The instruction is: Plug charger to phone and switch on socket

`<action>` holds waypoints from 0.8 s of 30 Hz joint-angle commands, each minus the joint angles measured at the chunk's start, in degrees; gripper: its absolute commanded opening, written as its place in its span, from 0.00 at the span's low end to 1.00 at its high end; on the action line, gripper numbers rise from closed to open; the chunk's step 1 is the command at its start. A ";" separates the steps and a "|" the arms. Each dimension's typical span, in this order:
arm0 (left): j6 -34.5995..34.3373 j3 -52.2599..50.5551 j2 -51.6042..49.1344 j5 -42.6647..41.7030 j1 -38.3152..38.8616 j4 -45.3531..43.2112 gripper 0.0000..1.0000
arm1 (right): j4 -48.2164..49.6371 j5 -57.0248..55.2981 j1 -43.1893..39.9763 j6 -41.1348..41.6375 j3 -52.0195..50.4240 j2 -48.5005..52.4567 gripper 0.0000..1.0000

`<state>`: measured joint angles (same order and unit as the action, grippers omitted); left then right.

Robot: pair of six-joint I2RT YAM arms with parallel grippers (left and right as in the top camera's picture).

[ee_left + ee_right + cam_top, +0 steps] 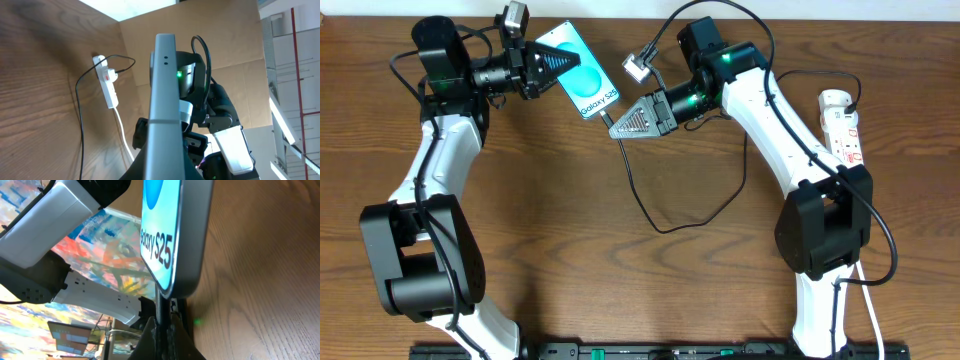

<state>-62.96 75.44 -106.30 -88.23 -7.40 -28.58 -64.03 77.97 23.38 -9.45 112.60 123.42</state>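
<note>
As the overhead view shows, we have the phone near the far middle of the desk, screen up, lying aslant with its "Galaxy S25" end toward the right arm.

Left jaws: closed on the phone's upper end, with the left arm reaching in from the left. From the left wrist we see the phone edge-on, rising straight out from between the jaws.

Right jaws: closed narrow on the tip of the charger, held right at the phone's lower end. From the right wrist the dark tip runs up from between the jaws and meets the phone's bottom edge. We cannot tell whether it is fully seated. The phone's lower corner appears clear of the wood there.

The charger's thin black cable drops from the right jaws, loops across the desk and runs up toward the right.

The socket lies at the desk's right edge, well apart from the phone and beside the right arm. A black cable reaches it. Red marks show, but we cannot read the switch position.
</note>
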 commanded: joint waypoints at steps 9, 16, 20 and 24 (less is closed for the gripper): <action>1.84 0.52 0.74 -1.81 -0.70 -0.46 0.07 | 0.33 2.73 -0.20 0.20 0.24 -0.50 0.01; 1.84 0.52 0.74 -1.81 -1.09 -0.46 0.07 | 0.39 2.75 -0.20 0.20 0.24 -0.50 0.01; 1.81 0.52 0.74 -1.81 -1.09 -0.44 0.07 | 0.39 2.73 -0.20 0.20 0.24 -0.50 0.01; 1.79 0.52 0.74 -1.81 -1.03 -0.42 0.07 | 0.42 2.73 -0.20 0.20 0.24 -0.50 0.01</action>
<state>-62.52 75.44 -106.30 -88.44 -8.19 -28.56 -63.75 78.70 23.38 -9.47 112.60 123.42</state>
